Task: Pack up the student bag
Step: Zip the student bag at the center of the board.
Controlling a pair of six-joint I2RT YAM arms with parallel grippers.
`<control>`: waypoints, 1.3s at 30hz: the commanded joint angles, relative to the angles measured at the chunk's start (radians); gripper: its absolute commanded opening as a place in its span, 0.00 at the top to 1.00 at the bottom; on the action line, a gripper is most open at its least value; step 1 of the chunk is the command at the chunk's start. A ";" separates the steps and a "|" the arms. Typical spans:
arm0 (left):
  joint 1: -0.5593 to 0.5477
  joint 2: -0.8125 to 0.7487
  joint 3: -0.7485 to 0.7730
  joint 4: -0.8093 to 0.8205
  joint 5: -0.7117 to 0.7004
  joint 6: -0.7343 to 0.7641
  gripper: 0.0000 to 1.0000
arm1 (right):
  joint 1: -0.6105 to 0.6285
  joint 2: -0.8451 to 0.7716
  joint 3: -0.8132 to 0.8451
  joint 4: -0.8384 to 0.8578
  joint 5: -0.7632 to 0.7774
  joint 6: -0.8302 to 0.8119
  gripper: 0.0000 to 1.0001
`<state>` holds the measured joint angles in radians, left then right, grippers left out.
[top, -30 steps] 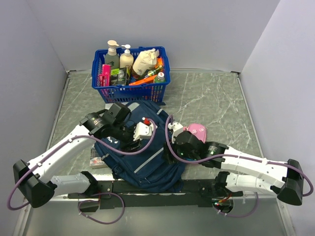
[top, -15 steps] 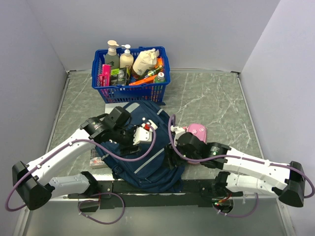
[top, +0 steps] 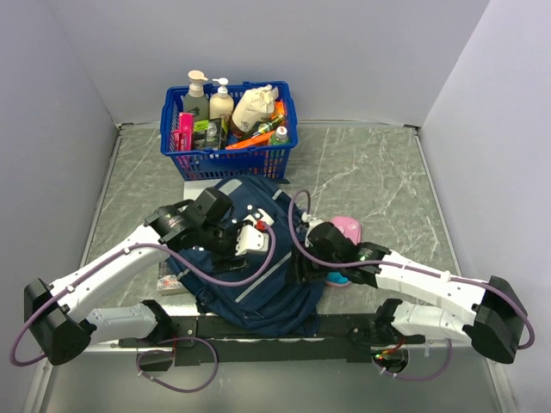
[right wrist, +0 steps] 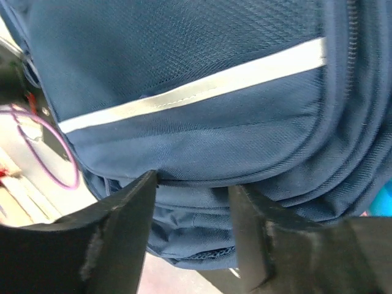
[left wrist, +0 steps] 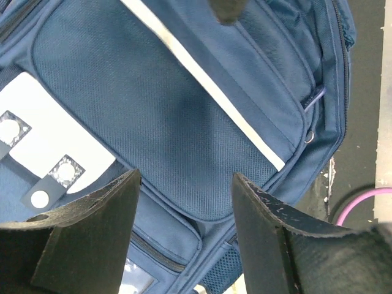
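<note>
- The bag lies flat on the table, front side up. It sits at the near edge between the two arms and just in front of the basket.
- Progress, as I judge it, is early. The zips in view look closed, no compartment gapes, and nothing is going in. What the bag already holds cannot be seen.
- The basket is heaped with bottles, a pouch and small packs. A pink item lies just beside the bag's right edge and a flat pack at its left edge, both outside it.
- What seems left is to open a compartment, load the items and zip up.
- The left gripper hovers over the front pocket with its jaws apart and nothing between them.
- The right gripper is close against the bag's right side, down near the bottom edge. Its jaws are also apart, with the fabric showing in the gap and not pinched. Whether the tips touch the cloth I cannot tell.
- The bag is navy woven cloth with a fine mesh-like weave on the pocket panel, soft and rounded at the corners.
- A pale flat stripe runs slantwise across the front.
- A smooth white patch carries round studs on small tabs.
- The basket is rigid blue plastic lattice, and the table has a grey marbled top.
</note>
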<state>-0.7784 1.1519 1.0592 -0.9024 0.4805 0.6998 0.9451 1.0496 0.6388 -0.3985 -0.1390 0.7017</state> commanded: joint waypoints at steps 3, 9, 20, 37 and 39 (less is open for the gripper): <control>-0.021 0.002 -0.051 0.025 -0.019 0.070 0.33 | -0.121 -0.036 0.080 0.159 -0.039 0.010 0.74; -0.067 0.003 -0.071 0.036 -0.039 0.113 0.23 | -0.209 0.022 0.201 0.119 -0.071 0.007 1.00; -0.142 0.031 -0.137 0.224 -0.177 0.060 0.18 | -0.288 0.176 0.305 0.157 -0.093 -0.011 1.00; -0.206 0.029 -0.117 0.083 -0.092 0.017 0.24 | -0.336 0.237 0.248 0.194 -0.017 -0.047 1.00; -0.248 0.023 -0.168 0.109 -0.111 -0.006 0.24 | -0.339 0.231 0.246 0.194 -0.014 -0.044 1.00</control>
<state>-0.9783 1.1908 0.9104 -0.7288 0.3008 0.7105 0.6430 1.2774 0.8745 -0.3519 -0.2825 0.6891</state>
